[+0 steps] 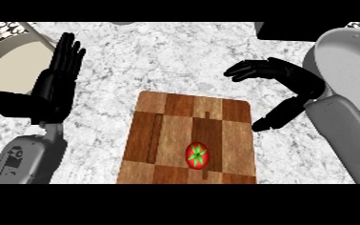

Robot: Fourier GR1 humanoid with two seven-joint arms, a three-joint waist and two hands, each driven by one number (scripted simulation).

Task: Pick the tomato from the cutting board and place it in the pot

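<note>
A red tomato (197, 156) with a green star-shaped top lies on the wooden cutting board (169, 138), near the board's front edge. My right hand (292, 83) hovers above and to the right of the board, fingers relaxed and spread, thumb pointing down toward the board's right edge; it holds nothing. At the left, my left hand (60, 78) rests open with its fingers pointing up, away from the board. I see no pot that I can clearly name; a grey curved object (337, 66) sits at the right edge.
The marble counter (175, 57) spreads behind the board. A beige round-cornered object with a grey rim (21, 59) lies at the far left. A dark block (302, 31) sits at the top right.
</note>
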